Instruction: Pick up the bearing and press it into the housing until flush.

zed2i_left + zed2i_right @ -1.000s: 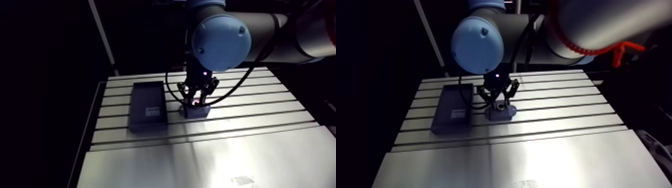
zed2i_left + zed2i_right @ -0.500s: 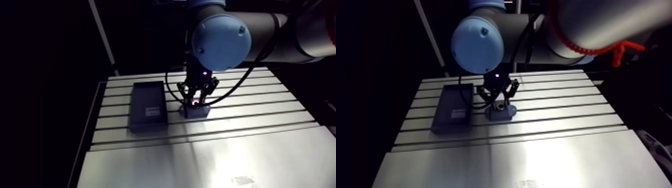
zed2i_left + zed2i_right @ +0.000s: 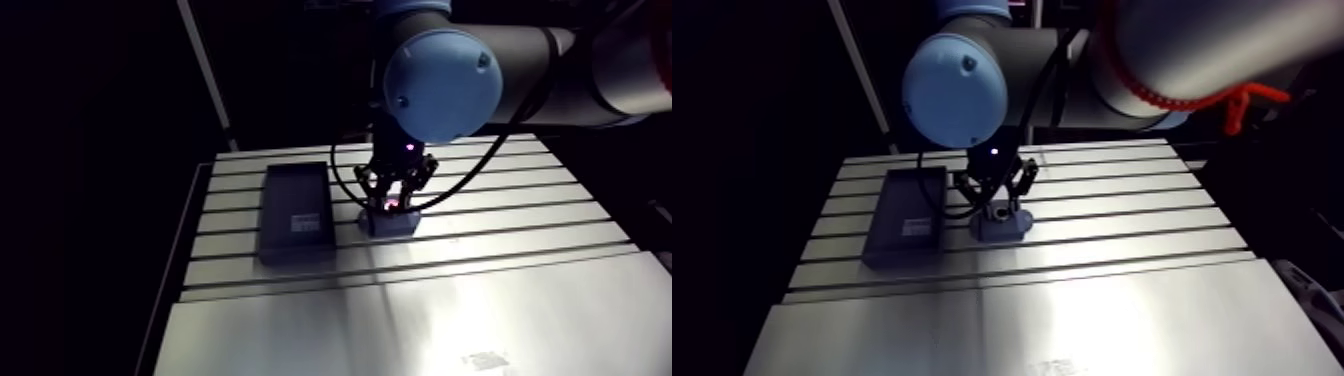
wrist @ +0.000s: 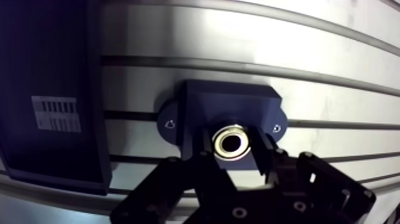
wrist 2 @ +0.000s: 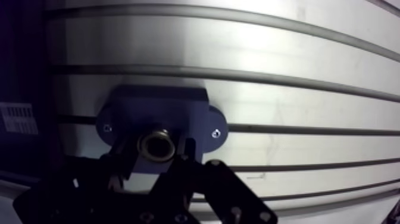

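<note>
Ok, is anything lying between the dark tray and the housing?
No. In the wrist view only a bare strip of slotted table separates the dark tray from the housing; they sit apart.

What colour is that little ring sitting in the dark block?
The bearing is shiny silvery metal, faintly golden; clearest in the wrist view.

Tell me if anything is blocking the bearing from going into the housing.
Nothing visible is. The bearing sits right at the housing's bore, under the hand. The dark box lies beside the housing, out of the way.
</note>
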`<state>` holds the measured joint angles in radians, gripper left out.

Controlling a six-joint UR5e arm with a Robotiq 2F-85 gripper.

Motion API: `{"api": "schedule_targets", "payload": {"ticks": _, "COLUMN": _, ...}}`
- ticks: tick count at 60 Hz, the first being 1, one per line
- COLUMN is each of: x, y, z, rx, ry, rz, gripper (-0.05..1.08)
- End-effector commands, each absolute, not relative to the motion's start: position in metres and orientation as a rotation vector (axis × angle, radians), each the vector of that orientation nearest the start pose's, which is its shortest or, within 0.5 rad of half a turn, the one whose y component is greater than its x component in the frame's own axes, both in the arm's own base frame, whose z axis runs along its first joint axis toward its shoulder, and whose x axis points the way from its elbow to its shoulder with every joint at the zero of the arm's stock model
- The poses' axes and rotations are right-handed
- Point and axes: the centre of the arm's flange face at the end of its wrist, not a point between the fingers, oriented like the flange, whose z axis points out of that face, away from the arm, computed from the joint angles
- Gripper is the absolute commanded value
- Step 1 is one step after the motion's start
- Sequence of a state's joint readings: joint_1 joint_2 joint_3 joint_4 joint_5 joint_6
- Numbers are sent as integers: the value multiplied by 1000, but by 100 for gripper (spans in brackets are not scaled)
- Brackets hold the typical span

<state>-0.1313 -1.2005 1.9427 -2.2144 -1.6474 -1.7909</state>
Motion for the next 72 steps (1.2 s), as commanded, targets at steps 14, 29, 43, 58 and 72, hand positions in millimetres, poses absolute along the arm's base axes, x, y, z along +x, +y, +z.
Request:
{"api": "schedule_targets", "payload": {"ticks": 14, "x": -541, "y": -55, "z": 184, "rx": -139, "ry": 3023, "rz": 91, "gripper": 61}}
{"api": "schedule_targets", "payload": {"ticks": 29, "x": -542, "y": -55, "z": 188, "rx": -144, "ry": 3030, "rz": 88, "gripper": 1}}
{"api": "schedule_targets", "payload": {"ticks": 43, "x": -544, "y": -55, "z": 208, "rx": -143, "ry": 3062, "rz": 93, "gripper": 1}}
{"api": "schedule_targets", "payload": {"ticks": 58, "x": -545, "y": -54, "z": 222, "rx": -139, "ry": 3070, "rz": 88, "gripper": 1}}
{"api": "schedule_targets", "payload": {"ticks": 72, "x": -543, "y": -53, "z": 223, "rx": -125, "ry": 3062, "rz": 76, "gripper": 62}}
